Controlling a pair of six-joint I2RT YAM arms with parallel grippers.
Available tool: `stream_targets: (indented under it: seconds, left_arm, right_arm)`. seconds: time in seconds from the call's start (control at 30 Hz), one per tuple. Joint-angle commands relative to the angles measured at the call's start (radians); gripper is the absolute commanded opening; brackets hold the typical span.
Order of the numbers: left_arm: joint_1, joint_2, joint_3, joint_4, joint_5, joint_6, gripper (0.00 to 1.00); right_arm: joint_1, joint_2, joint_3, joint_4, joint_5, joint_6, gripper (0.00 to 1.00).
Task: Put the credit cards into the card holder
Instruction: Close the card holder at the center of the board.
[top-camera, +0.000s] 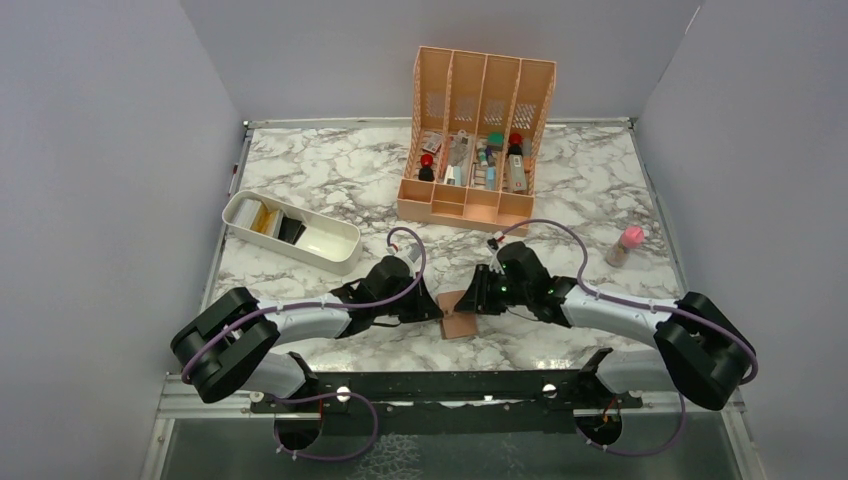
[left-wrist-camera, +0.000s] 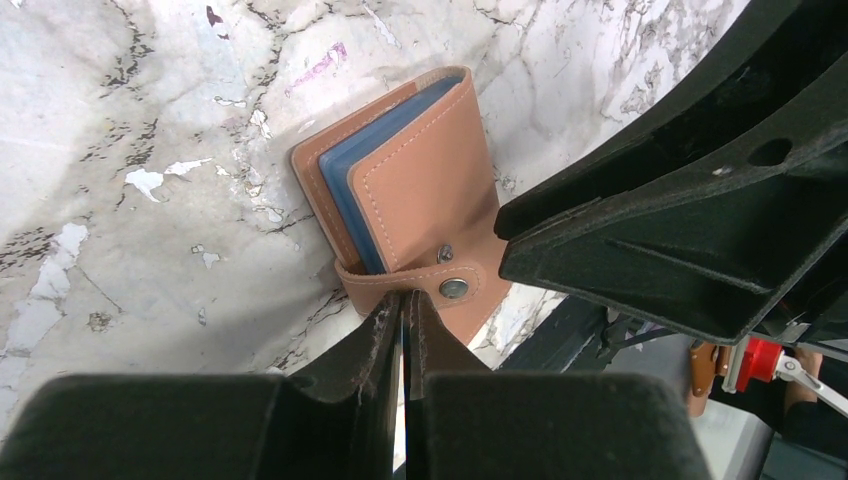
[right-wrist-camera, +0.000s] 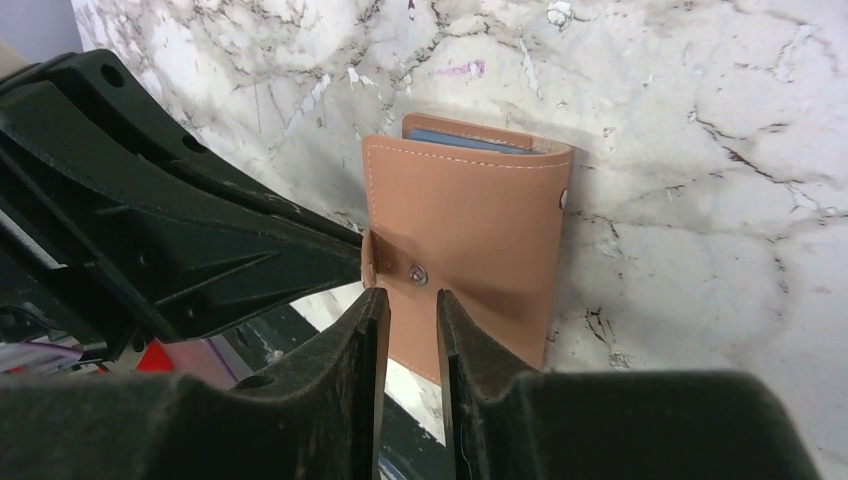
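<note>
Against the far edge of the marbled table (top-camera: 330, 170), a tall peach organizer (top-camera: 470, 90), four slots, holding small bottles (top-camera: 515, 150) and tubes. Near the left edge, a white oblong tray (top-camera: 330, 240), lying aslant. Close to the right edge, a pink-capped bottle (top-camera: 624, 245), upright, alone.

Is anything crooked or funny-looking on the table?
Only the card holder: it lies askew, covers gaping so the blue inside shows, its snap tab undone and bent up, pinched by the left tool. Nothing looks spilled or broken.
</note>
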Motion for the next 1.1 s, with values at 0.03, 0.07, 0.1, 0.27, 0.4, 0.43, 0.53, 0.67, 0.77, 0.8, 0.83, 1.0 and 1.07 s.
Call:
stream_targets:
  seconds: [0.03,0.07,0.1,0.27,0.4,0.43,0.53,0.67,0.77,0.8,0.83,1.0,1.07]
  left_arm:
    - [-0.006,0.001,0.019,0.027,0.013,0.012,0.09]
    - [-0.006,0.002,0.019,0.026,0.014,0.011,0.09]
    - [-0.008,0.002,0.019,0.026,0.014,0.011,0.09]
    - [-0.010,0.003,0.019,0.025,0.013,0.012,0.09]
    - [-0.010,0.005,0.018,0.025,0.011,0.010,0.09]
    - [-0.010,0.006,0.018,0.026,0.013,0.011,0.09]
    - [-0.010,0.007,0.021,0.023,0.013,0.013,0.09]
    - [-0.011,0.013,0.027,0.021,0.011,0.016,0.10]
    - [-0.011,0.022,0.031,0.020,0.017,0.016,0.10]
    - [-0.011,0.022,0.032,0.020,0.017,0.018,0.10]
    - [-0.010,0.023,0.033,0.020,0.017,0.018,0.10]
    - [-0.012,0.026,0.035,0.020,0.016,0.018,0.10]
    - [-0.013,0.030,0.038,0.021,0.019,0.018,0.10]
  right_arm:
    - [0.008,0.026,0.023,0.047,-0.057,-0.010,0.31]
    - [0.009,0.027,0.023,0.048,-0.055,-0.010,0.31]
    - [0.010,0.027,0.025,0.047,-0.055,-0.011,0.31]
    - [0.013,0.031,0.030,0.050,-0.059,-0.015,0.31]
    - [0.014,0.051,0.037,0.061,-0.071,-0.016,0.31]
    - [0.015,0.057,0.040,0.063,-0.075,-0.017,0.31]
    - [0.020,0.069,0.048,0.065,-0.075,-0.020,0.29]
    - [0.023,0.080,0.054,0.067,-0.073,-0.022,0.27]
    - [0.026,0.092,0.060,0.071,-0.077,-0.020,0.25]
    - [0.027,0.096,0.062,0.071,-0.079,-0.021,0.25]
    - [0.030,0.100,0.064,0.072,-0.079,-0.020,0.25]
    - [0.042,0.113,0.072,0.077,-0.078,-0.018,0.25]
    - [0.046,0.117,0.073,0.076,-0.072,-0.017,0.25]
